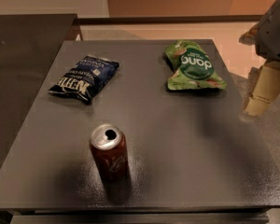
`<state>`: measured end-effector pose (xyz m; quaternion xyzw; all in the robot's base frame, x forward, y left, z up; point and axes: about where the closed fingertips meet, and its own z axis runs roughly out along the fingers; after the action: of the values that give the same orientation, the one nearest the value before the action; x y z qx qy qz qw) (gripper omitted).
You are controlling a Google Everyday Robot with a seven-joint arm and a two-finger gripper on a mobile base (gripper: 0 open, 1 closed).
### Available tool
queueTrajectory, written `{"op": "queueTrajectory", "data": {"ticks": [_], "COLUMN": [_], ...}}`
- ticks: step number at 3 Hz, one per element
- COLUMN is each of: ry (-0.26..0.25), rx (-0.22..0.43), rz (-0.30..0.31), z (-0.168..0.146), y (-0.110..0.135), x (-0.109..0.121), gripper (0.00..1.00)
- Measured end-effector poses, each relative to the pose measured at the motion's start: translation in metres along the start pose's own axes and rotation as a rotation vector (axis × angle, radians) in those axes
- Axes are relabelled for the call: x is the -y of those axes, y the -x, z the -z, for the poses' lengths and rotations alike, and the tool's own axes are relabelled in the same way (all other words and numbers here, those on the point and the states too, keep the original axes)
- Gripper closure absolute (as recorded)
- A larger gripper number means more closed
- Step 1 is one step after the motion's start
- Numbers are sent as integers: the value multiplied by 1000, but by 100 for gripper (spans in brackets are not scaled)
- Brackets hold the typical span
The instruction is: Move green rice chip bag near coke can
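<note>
The green rice chip bag (193,66) lies flat at the far right of the dark table (177,139), logo facing up. The coke can (109,152) stands upright near the front edge, left of centre, its top opened. My gripper (263,90) hangs at the right edge of the view, just beyond the table's right side. It is to the right of the green bag and slightly nearer than it, not touching it, with nothing seen in it.
A dark blue chip bag (85,77) lies at the far left of the table. A second dark surface (23,50) adjoins on the left. Beige floor (233,36) lies behind and to the right.
</note>
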<state>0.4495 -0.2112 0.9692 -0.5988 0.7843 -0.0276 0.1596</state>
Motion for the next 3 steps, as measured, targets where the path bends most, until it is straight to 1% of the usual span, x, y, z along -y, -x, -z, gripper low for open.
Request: {"op": "queueTrajectory", "data": {"ticks": [1, 2, 3], "ry": [3, -1, 12], "rx": [32, 54, 60], "rz": [-35, -99, -199], "z": [-19, -41, -65], "y": [14, 25, 30], "x": [19, 44, 72], "gripper": [0, 0, 0]}}
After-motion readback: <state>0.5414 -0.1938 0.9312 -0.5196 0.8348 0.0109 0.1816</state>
